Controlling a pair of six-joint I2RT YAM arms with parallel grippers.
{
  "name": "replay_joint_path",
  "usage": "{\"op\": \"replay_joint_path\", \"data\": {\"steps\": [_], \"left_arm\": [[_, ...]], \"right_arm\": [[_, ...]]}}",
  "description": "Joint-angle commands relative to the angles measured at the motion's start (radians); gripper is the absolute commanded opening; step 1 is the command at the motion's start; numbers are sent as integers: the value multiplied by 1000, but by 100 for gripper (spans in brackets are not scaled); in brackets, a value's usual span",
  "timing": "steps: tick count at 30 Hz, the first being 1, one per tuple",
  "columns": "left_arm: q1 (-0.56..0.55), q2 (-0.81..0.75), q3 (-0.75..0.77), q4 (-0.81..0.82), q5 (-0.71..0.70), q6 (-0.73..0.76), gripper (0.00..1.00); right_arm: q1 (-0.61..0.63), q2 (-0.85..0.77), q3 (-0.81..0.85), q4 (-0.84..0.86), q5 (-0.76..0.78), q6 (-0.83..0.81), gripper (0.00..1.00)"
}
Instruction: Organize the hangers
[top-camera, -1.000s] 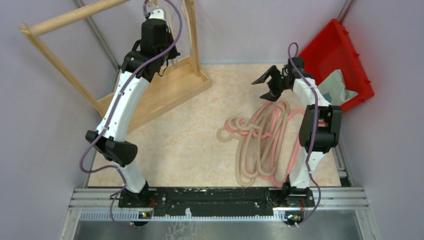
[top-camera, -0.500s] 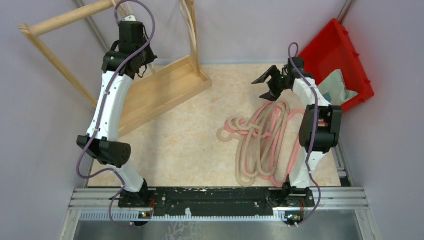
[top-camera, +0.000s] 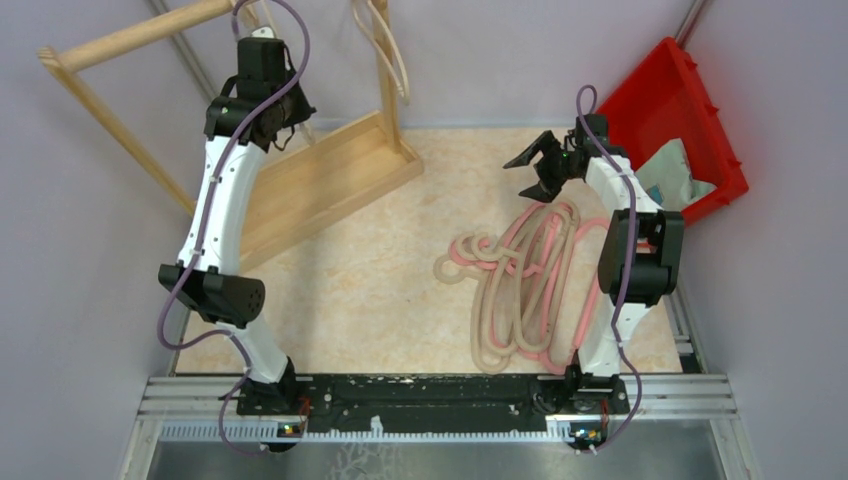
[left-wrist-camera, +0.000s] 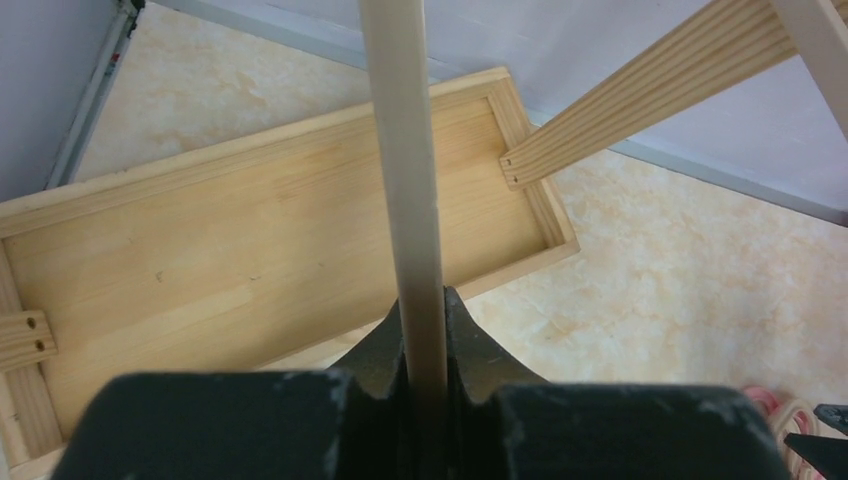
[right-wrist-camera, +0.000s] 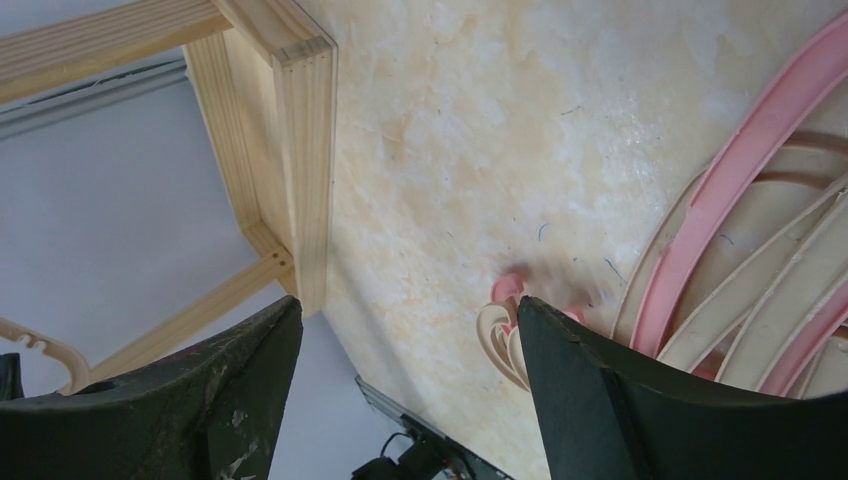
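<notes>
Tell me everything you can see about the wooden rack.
The light wooden rack stands at the table's far left. Its base, a shallow pine-looking tray with a raised rim, lies on the marbled tabletop. Square uprights rise from its ends to a round top pole. A beige plastic hanger hangs beside the right upright. The left hand is shut on another beige hanger.

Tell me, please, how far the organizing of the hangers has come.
Done: one beige plastic hanger seems to hang on the light wooden rack. In hand: a beige hanger, in the left gripper; the right gripper is open above the pile of beige and pink hangers. Left: that whole pile.
</notes>
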Motion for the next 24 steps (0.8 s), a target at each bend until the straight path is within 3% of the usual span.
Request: {"op": "replay_joint_path", "data": {"steps": [1, 4, 11, 24], "left_arm": [[-1, 8, -25, 20, 71, 7, 13], [0, -18, -53, 63, 86, 15, 17], [-1, -81, -112, 116, 115, 54, 45], [-8, -429, -579, 403, 306, 151, 82]], "right_arm": [[-7, -31, 34, 32, -17, -1, 79], [-7, -30, 35, 34, -16, -2, 80], [-7, -39, 26, 28, -11, -19, 82], [-3, -66, -18, 19, 24, -71, 87]]}}
